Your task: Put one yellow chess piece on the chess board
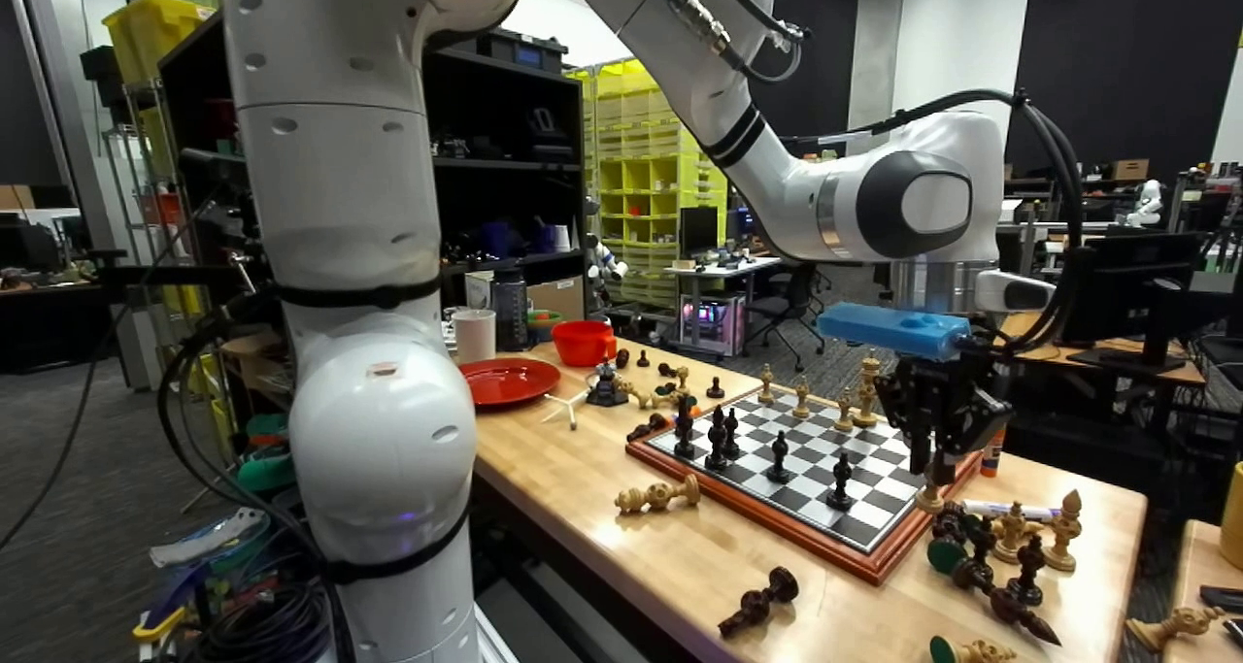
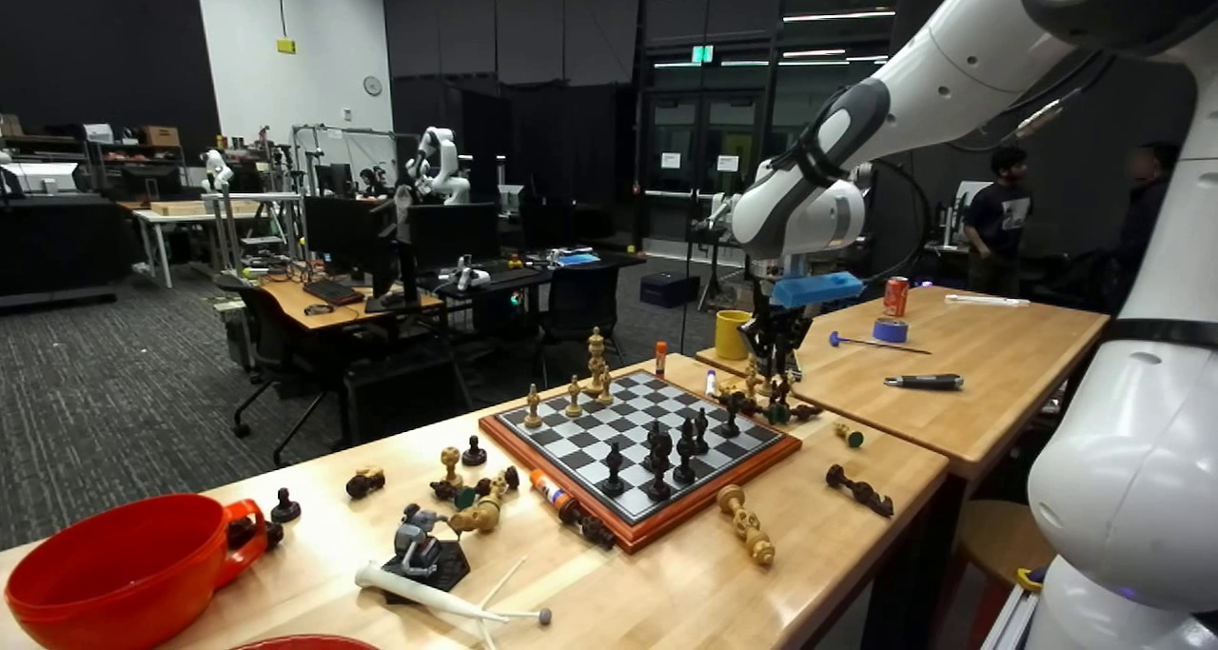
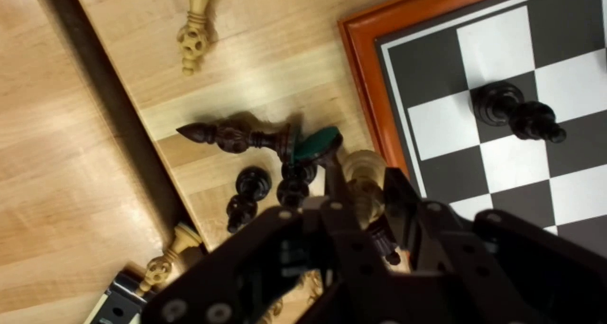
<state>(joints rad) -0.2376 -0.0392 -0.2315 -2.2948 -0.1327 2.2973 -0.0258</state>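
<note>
Claw (image 3: 364, 179) narrow, apparently gripping the yellow piece (image 1: 929, 499), base down. Too low a sideways move could catch that base on the frame (image 3: 375, 91) or topple the nearest black piece (image 3: 528, 120) inside it. Board (image 1: 816, 430) lies just beside the claw, the piece not yet placed.

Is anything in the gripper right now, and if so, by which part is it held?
Yes, a yellow chess piece: the gripper has it by its upper part, with the base sticking out below the grip.
</note>
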